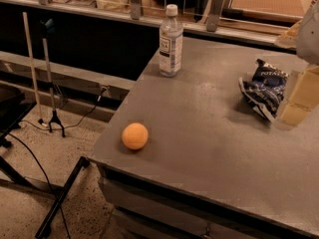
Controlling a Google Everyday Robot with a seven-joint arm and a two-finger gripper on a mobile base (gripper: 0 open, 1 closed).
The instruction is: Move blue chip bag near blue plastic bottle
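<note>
Although the grey counter [199,148] fills most of the view, the coming move turns on its far right part alone. It is a flat, matt slab, dusty and scuffed, with a square corner at the near left.

At the right edge of the scene is the gripper [299,101], a pale tan, blocky shape well above the counter. Whether its jaws are open or closed I cannot tell.

The blue plastic bottle [170,41] stands upright at the far edge, toward the counter's left side. It is clear, faintly bluish, smooth and rigid, with a white screw cap and a white printed label.

The blue chip bag [263,88] lies on the right of the counter, just left of the gripper and well below it. It is crumpled navy foil, shiny, with white lettering and a white edge. Its long axis runs roughly from far to near.

From the bag, the bottle lies to the left and somewhat farther, well apart, so the carry would likely go leftward and away.

Smallest is a matt orange ball [135,136], which sits near the left edge, well off that line.
</note>
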